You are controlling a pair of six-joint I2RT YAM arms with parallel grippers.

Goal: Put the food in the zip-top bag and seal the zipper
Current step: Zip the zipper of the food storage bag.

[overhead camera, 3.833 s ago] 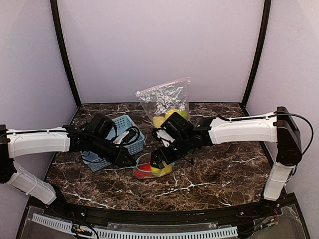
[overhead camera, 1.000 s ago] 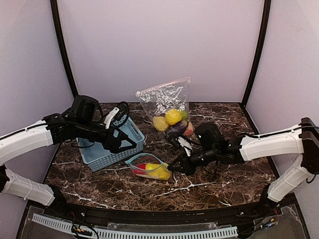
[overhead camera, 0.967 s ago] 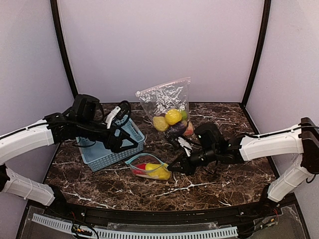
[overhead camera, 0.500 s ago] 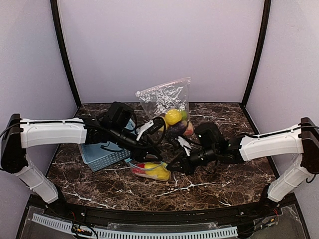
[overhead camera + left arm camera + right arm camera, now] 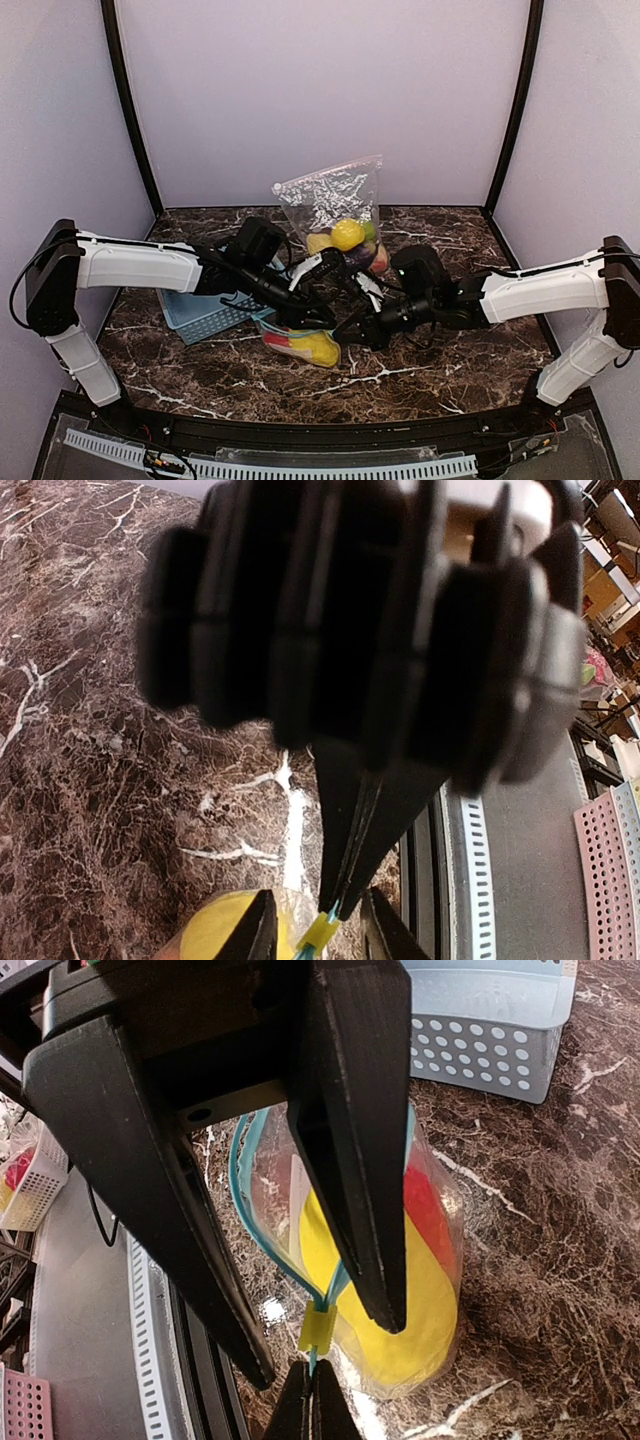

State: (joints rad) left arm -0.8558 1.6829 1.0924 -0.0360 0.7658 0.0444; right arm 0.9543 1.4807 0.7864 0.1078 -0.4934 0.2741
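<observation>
A small zip-top bag (image 5: 300, 347) lies on the marble with yellow food (image 5: 400, 1300) and a red piece (image 5: 425, 1210) inside. Its teal zipper lips (image 5: 240, 1180) gape apart. The yellow slider (image 5: 320, 1330) sits at the zipper's end. My right gripper (image 5: 312, 1372) is shut on the zipper tail just beyond the slider. My left gripper (image 5: 320, 935) straddles the slider (image 5: 318, 932), one finger on each side with gaps showing, so it is open. In the top view, the left gripper (image 5: 322, 318) and right gripper (image 5: 346, 338) meet at the bag's right end.
A light-blue perforated basket (image 5: 205, 305) sits left of the bag, under the left arm. A second clear bag (image 5: 335, 215) holding several fruits leans against the back wall. The table's front rail (image 5: 300, 465) runs along the near edge.
My left arm has swung from over the basket to the bag's right end. Its jaws have narrowed around the slider. The right gripper has kept its hold on the zipper tail.
</observation>
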